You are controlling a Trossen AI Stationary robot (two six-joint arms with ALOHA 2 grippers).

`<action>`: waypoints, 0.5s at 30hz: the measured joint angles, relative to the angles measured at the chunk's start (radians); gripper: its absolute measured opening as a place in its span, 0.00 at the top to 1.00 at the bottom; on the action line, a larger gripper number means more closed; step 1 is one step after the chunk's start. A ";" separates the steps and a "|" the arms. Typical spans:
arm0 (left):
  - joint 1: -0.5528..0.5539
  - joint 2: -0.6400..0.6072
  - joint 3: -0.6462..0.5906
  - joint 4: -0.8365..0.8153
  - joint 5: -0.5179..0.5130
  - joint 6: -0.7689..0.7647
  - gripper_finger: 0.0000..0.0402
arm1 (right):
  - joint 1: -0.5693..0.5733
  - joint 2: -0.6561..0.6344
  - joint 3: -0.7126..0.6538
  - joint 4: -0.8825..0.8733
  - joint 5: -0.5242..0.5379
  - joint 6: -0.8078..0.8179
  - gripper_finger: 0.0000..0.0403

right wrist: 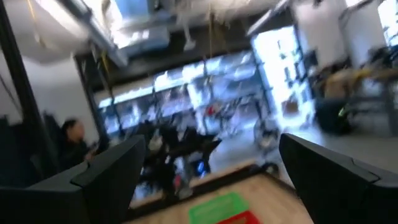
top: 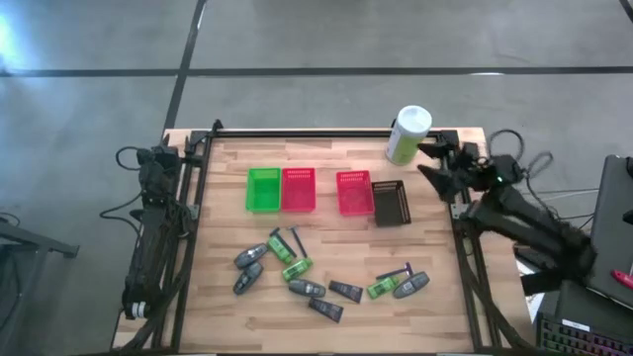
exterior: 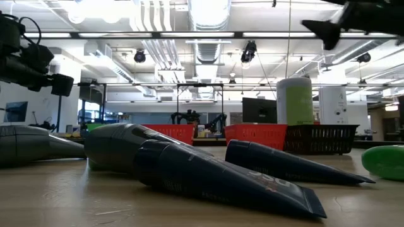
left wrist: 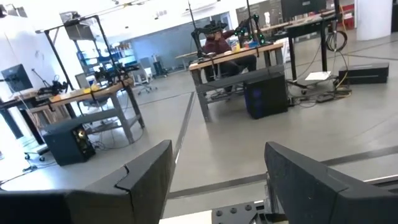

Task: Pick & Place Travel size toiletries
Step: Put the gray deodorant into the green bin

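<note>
Four mesh baskets [top: 326, 192] sit unfilled at twelve o'clock, toiletries [top: 316, 275] scattered toward six, while left gripper [left wrist: 217, 180] and right gripper [right wrist: 211, 177] gape apart.

You had the travel size toiletries all lying flat on the wooden table's near half, none in a basket, in two loose clusters.

In the left cluster, two grey oval bottles [top: 249, 257] [top: 247, 279] lay slanted, one just nearer the front edge than the other. Beside them were two bright green tubes [top: 281, 246] [top: 297, 268] and a thin dark stick [top: 294, 240].

Toward the middle, another grey bottle [top: 307, 289] lay near two dark flat tubes [top: 346, 291] [top: 325, 311].

In the right cluster, a green tube [top: 382, 288] touched a grey bottle [top: 410, 286], with a dark stick [top: 394, 273] just behind them.
</note>
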 joint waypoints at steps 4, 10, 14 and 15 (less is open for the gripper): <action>0.000 0.000 0.000 0.000 0.000 0.000 0.35 | 0.202 0.272 0.136 -0.032 0.007 -0.046 0.09; 0.000 0.000 0.000 -0.001 0.008 -0.078 0.35 | 0.402 0.571 0.368 -0.295 0.005 -0.115 0.09; 0.000 0.000 0.000 -0.002 0.025 -0.289 0.35 | 0.435 0.671 0.488 -0.457 0.002 -0.094 0.09; 0.000 0.000 0.000 -0.004 0.042 -0.394 0.35 | 0.439 0.679 0.510 -0.513 0.000 -0.100 0.09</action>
